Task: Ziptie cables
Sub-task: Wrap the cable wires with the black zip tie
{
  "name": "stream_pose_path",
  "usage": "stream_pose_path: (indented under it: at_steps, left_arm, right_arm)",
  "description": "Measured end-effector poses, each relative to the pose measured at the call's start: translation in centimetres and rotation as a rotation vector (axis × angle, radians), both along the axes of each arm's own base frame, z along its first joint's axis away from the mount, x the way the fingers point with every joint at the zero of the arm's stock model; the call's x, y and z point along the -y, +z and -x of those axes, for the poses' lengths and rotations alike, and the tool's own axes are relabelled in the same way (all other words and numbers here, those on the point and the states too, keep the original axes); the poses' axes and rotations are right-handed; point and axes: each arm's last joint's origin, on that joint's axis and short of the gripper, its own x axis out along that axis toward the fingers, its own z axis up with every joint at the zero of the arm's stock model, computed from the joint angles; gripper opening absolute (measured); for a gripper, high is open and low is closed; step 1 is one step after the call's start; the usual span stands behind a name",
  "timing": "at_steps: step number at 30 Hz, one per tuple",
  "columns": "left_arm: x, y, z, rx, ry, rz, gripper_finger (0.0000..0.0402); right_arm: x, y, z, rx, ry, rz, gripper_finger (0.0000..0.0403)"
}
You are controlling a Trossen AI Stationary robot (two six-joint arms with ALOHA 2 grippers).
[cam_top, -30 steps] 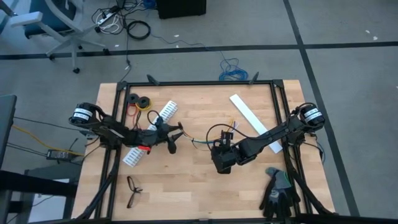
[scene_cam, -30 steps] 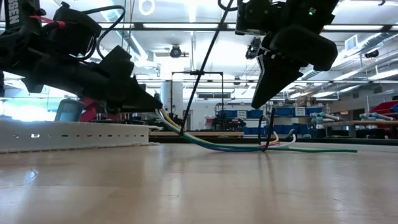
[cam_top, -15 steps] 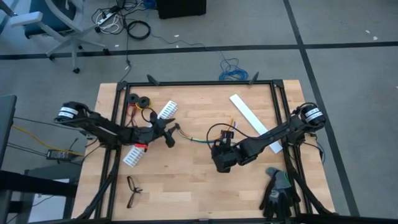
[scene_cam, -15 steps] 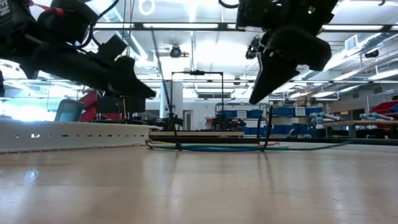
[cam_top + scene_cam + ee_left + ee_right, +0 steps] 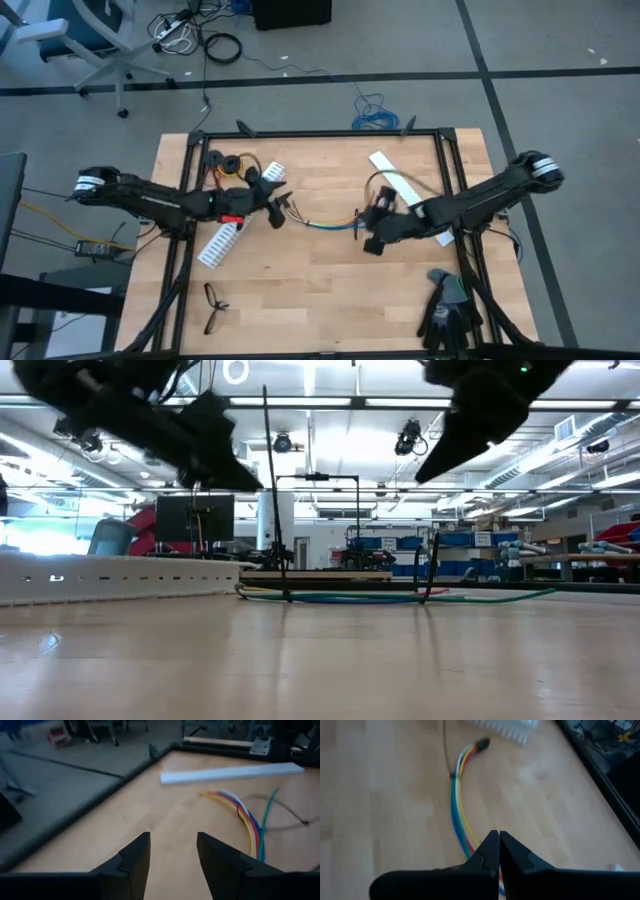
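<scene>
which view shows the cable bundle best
The right wrist view: the cables run across bare wood with yellow, white, blue and green strands told apart. The left wrist view shows them fanned but blurred. The high view shows only a thin line between the arms; the low view sees them edge-on, flat on the table.

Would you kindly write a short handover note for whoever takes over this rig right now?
Left gripper: open, empty, raised over the table's left half.
Right gripper: shut, holding nothing that shows, raised above the cables' right end.
Cables: flat on the table mid-way between the arms, bundled.
Zipties: two appear looped round the bundle, tails standing up.
Done: apparently both ties on.
Left: check tightness; cannot tell from here.
</scene>
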Motion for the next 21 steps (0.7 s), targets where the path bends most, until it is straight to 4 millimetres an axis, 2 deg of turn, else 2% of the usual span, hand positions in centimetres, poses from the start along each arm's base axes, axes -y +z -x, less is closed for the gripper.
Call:
stream_pose_path:
  at_steps: [4, 7, 10, 12, 15, 21]
  left_arm:
    - [-1.3, 4.2, -1.6, -0.044, 0.010, -0.123, 0.0173]
    - [-2.3, 7.4, -2.6, -0.028, -0.010, -0.192, 0.0173]
    - [-3.0, 8.9, -3.7, -0.014, -0.149, -0.180, 0.0173]
    - [-3.0, 8.9, -4.7, -0.013, -0.232, -0.154, 0.0173]
    - [-2.6, 7.4, -6.6, -0.070, -0.329, -0.123, 0.0173]
    - [-0.6, 3.6, -10.7, -0.107, -0.485, -0.090, 0.0173]
  right_arm:
    - [1.8, -0.5, 3.6, 0.141, -0.055, -0.094, 0.0000]
    - [2.5, -2.5, 5.9, 0.205, -0.097, -0.216, 0.0000]
    - [2.5, -5.1, 7.6, 0.247, -0.107, -0.347, 0.0000]
    - [2.2, -6.5, 8.2, 0.285, -0.096, -0.419, 0.0000]
    - [1.7, -7.8, 8.8, 0.340, -0.069, -0.472, 0.0000]
    - [1.2, -8.4, 8.9, 0.356, -0.039, -0.486, 0.0000]
